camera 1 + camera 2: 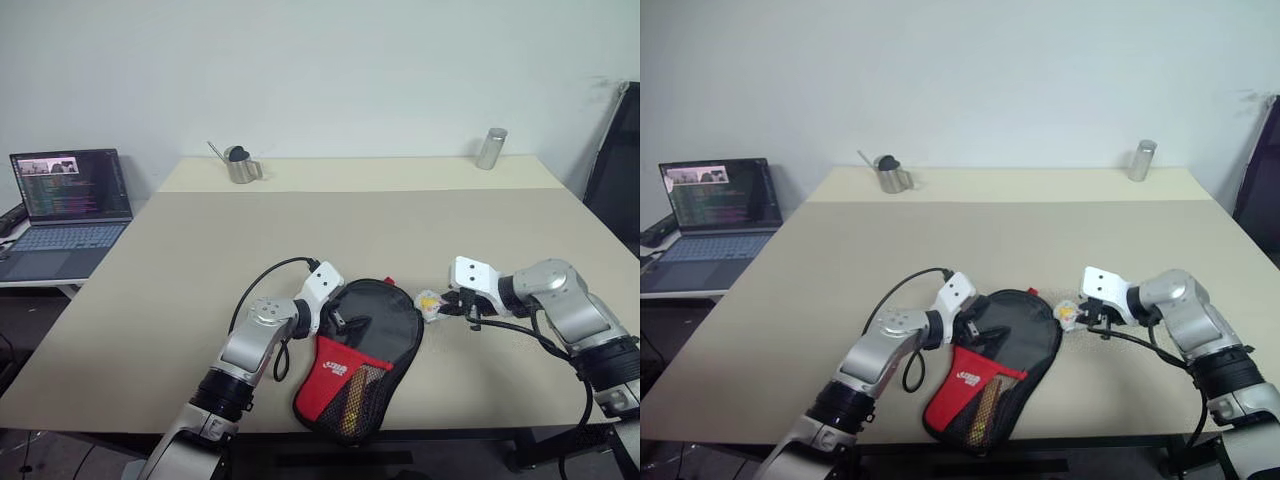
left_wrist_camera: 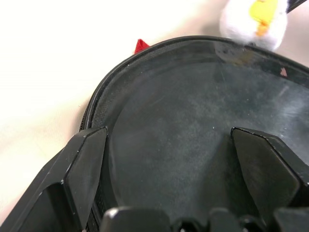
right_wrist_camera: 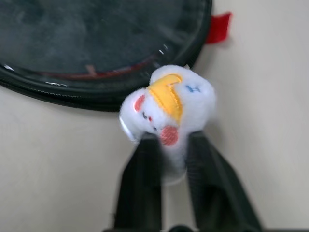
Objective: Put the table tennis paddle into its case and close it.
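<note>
The case (image 1: 358, 360) lies near the front edge of the surface (image 1: 300, 230), its round black end away from the robot and its red mesh-pocket end pointing at that edge. The paddle looks to be inside already: a striped handle seems to show through the mesh, though the blade itself is hidden, so this is a judgement. What is left appears to be the closing; how far the zip has run cannot be told. The left gripper (image 2: 169, 140) has its jaws spread wide over the case's round black top, closed on nothing. The right gripper (image 3: 166, 145) is just beside the case's right rim with a small white plush charm (image 3: 166, 104) between its narrowly parted jaws; whether they grip it firmly is unclear. The charm may be the zip pull. Room is generous: bare surface lies ahead and to both sides, with a metal cup (image 1: 240, 166) and a cylinder (image 1: 490, 148) far back. A laptop (image 1: 70, 200) sits off to the left.
</note>
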`<state>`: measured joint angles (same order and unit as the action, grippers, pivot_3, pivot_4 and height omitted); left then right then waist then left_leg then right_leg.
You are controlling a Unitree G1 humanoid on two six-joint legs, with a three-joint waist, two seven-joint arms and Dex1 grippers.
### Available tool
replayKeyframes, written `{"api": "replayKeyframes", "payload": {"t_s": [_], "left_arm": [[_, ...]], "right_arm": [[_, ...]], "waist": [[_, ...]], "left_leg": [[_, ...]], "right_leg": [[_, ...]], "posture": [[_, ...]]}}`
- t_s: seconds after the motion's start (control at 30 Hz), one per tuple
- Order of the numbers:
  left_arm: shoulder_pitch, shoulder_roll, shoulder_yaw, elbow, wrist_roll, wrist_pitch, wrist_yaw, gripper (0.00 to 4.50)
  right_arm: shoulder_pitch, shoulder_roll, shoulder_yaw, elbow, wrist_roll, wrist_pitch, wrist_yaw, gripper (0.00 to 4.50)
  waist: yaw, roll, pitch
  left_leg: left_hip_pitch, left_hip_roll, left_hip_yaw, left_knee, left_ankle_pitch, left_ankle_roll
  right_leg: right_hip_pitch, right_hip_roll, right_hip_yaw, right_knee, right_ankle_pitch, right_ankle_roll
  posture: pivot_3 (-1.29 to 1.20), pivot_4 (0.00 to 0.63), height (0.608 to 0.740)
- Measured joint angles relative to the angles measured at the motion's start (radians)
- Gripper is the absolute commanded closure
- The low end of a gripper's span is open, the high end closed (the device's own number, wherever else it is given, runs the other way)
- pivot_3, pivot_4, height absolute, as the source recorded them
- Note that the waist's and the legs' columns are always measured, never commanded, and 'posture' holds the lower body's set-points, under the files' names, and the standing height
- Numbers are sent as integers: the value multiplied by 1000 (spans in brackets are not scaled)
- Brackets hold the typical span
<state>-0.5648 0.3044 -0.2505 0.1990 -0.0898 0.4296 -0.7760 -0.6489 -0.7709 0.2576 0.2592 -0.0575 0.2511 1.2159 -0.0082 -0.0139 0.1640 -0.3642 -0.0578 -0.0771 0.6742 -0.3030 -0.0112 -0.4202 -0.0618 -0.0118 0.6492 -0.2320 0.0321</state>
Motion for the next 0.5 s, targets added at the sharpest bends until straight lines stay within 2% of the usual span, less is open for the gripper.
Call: {"api": "replayKeyframes", "payload": {"t_s": [0.23, 0.37, 0.5], "left_arm": [[-18, 55, 50, -32, -47, 3, -45, 0], [-35, 135, 111, -99, -107, 22, -109, 0], [-32, 248, 158, -162, -176, 51, -197, 0]], "right_arm": [[13, -52, -1, -5, 22, -2, 86, 336], [14, -102, -29, -29, 73, 0, 151, 336], [-22, -93, -71, -59, 160, 38, 181, 336]], "waist": [[0, 0, 0], [0, 0, 0], [-7, 0, 1]], "left_leg": [[-1, 0, 0, 1, 0, 0], [-1, 0, 0, 1, 0, 0], [-1, 1, 0, 1, 0, 0]], "right_leg": [[0, 0, 0, 0, 0, 0], [0, 0, 0, 0, 0, 0], [0, 1, 0, 1, 0, 0]], "posture": [[0, 150, 740], [0, 150, 740], [0, 150, 740]]}}
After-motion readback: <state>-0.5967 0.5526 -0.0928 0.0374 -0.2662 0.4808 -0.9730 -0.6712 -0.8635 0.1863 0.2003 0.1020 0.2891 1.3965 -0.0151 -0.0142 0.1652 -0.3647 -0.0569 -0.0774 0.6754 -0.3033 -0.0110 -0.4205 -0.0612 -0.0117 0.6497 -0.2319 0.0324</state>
